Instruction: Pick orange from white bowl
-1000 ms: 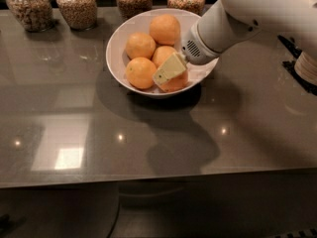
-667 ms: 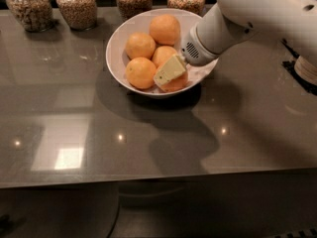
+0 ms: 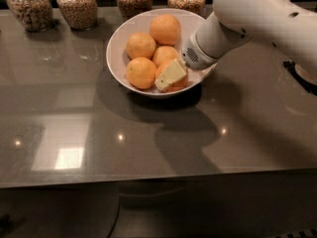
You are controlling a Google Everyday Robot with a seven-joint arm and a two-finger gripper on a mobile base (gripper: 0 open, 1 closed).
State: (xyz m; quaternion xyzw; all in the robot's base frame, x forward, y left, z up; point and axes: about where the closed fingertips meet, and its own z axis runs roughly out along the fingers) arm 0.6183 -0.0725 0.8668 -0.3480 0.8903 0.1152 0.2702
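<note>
The white bowl (image 3: 116, 58) stands at the back middle of the dark table and holds several oranges. My gripper (image 3: 167, 79) reaches down into the bowl from the right. Its cream-coloured end lies over the orange (image 3: 177, 85) at the bowl's front right and hides most of it. Another orange (image 3: 141, 72) sits just left of the gripper. Two more (image 3: 140, 45) (image 3: 165, 29) lie behind, and a fourth (image 3: 164, 54) shows in the middle. My white arm (image 3: 247, 19) covers the bowl's right rim.
Several glass jars of grain (image 3: 77, 5) line the table's back edge behind the bowl. A dark object (image 3: 302, 76) lies at the right edge. The table's front edge (image 3: 148, 177) runs across the lower part of the view.
The arm has shifted very slightly. The gripper stays on the same front-right orange in the bowl, and the oranges have not moved.
</note>
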